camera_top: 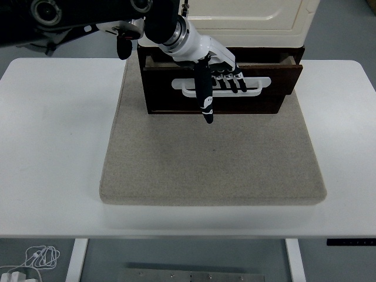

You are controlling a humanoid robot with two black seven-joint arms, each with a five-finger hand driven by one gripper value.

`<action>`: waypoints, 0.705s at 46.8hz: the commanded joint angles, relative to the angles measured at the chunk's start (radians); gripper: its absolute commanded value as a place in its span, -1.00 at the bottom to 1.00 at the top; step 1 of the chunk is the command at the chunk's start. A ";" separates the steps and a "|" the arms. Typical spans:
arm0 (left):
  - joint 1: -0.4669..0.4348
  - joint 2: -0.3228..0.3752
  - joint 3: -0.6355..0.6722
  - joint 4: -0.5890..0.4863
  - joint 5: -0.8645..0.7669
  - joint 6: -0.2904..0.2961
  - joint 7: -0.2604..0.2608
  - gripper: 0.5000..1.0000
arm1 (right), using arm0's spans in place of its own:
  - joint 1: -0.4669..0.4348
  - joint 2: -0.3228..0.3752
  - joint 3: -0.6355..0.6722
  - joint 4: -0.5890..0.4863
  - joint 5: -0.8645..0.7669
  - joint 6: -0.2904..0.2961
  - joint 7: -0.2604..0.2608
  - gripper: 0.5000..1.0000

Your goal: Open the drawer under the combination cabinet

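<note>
The dark wooden drawer point(223, 88) sat at the upper centre of the frame, under the cream cabinet point(247, 14), on a grey mat point(211, 164) covering the white desk point(53, 147). It stood only slightly out from its frame. The left robot hand point(218, 70) reached in from the upper left with four fingers point(234, 79) hooked through the white handle point(258, 85), not clamped on it, while the thumb hung down over the drawer front. The hook looked shallow, so the fingers might slip off the handle. A skewed pull might jam the drawer, or drag the cabinet forward across the mat.
</note>
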 commanded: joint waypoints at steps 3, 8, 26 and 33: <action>0.000 0.003 0.001 -0.003 0.000 -0.006 0.000 1.00 | 0.000 0.000 0.001 0.000 0.000 0.000 0.000 0.71; 0.000 0.003 0.001 -0.004 -0.001 -0.009 0.000 1.00 | 0.000 0.000 0.001 0.000 0.000 0.000 0.000 0.71; 0.000 0.004 0.000 -0.004 -0.029 -0.033 0.000 1.00 | 0.000 0.000 -0.001 0.000 0.000 0.000 0.000 0.71; 0.000 0.004 -0.002 -0.004 -0.030 -0.041 0.000 1.00 | 0.000 0.000 -0.001 0.000 0.000 0.000 0.000 0.71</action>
